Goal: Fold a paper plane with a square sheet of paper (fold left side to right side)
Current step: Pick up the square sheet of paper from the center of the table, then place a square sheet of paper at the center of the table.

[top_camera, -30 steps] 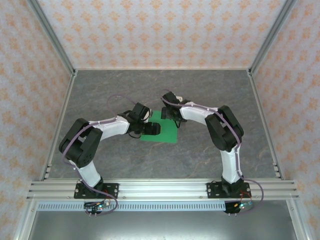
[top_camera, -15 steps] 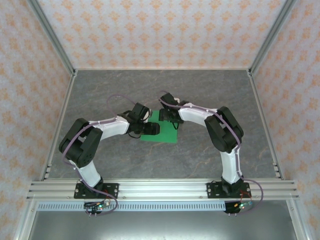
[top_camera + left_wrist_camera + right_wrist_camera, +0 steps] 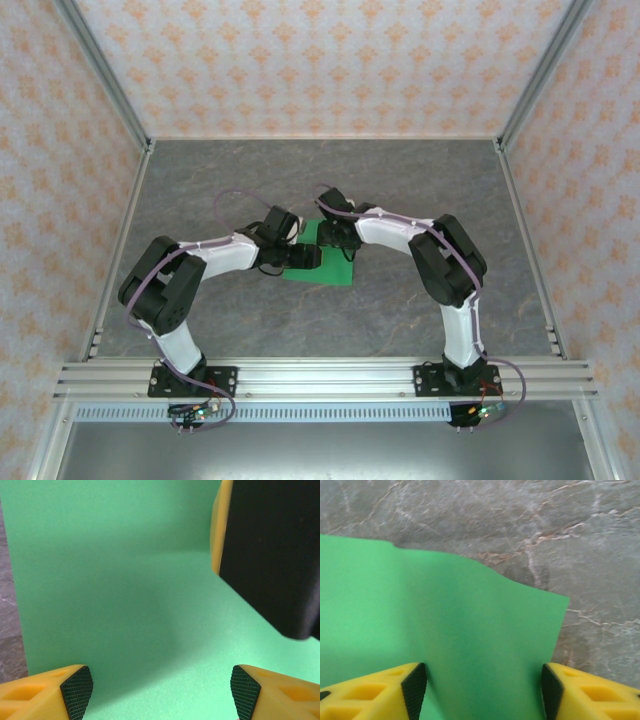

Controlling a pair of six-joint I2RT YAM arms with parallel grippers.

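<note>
We see the right hand (image 3: 480,685) closing, fingers not yet together, over the green paper (image 3: 445,615) beneath it; left hand (image 3: 160,692) spread; pinch likely.

Table (image 3: 200,190): dark grey, stone-patterned top with pale veins and a matte finish. One item lies directly on it, the square sheet of paper (image 3: 337,270), bright green and plain, near the middle of the surface. In the right wrist view one edge of the sheet runs wavy rather than straight, and one corner stands sharp against the grey. Bare tabletop shows along the sheet's near edge.
</note>
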